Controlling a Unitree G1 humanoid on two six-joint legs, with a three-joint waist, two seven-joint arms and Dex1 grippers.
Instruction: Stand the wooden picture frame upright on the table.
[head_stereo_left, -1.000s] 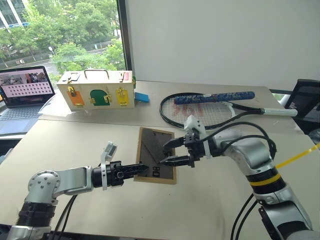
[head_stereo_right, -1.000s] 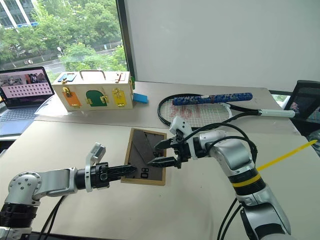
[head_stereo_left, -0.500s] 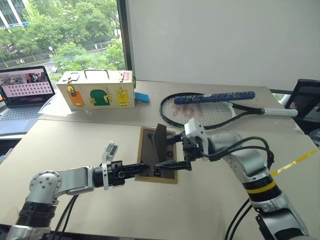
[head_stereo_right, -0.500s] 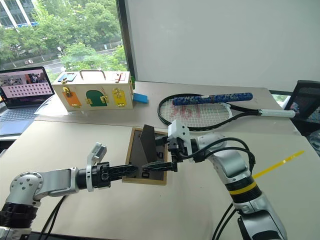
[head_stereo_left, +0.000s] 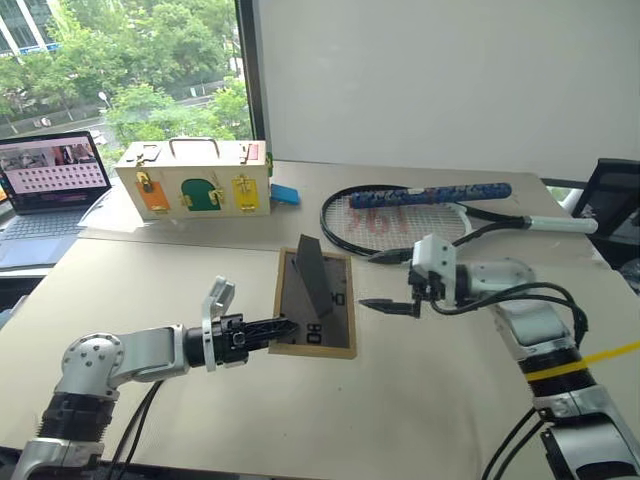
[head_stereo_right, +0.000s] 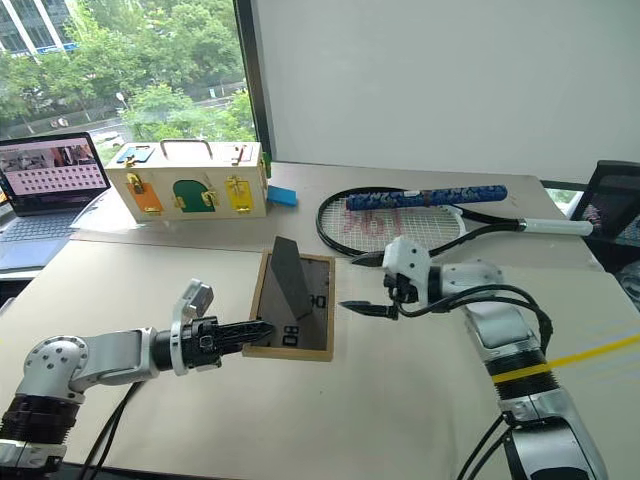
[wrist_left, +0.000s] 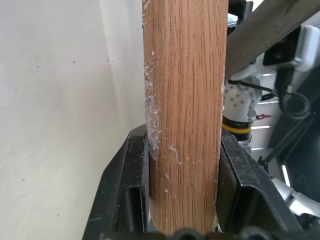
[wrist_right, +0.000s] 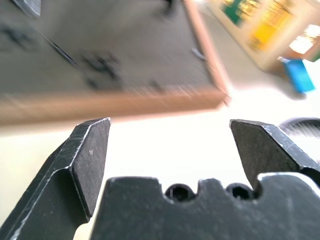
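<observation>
Left claw (head_stereo_left: 283, 327): closed on the near-left edge of the frame (head_stereo_left: 318, 306); in the wrist view both fingers (wrist_left: 122, 190) pressed against the wooden rail.
Right claw (head_stereo_left: 378, 304): wide open, holding nothing; level above the worktop (head_stereo_left: 180, 285), just right of the frame, tips pointing at it, not touching.
Frame: lay back-up on the worktop, centre of the scene, between the two claws; dark grey back with black markings facing up.
Stand (head_stereo_left: 309, 272): folded out, rising steeply from the back as a dark wedge.
Racket (head_stereo_left: 400, 222): flat on the worktop behind the right claw, white handle towards the far right; close to the frame.
Box (head_stereo_left: 193, 179): pale wood with orange, green and yellow doors, far left of the worktop.
Blue block (head_stereo_left: 284, 194): just right of the box.
Laptop (head_stereo_left: 48, 180): open, at the far left edge, screen lit.
</observation>
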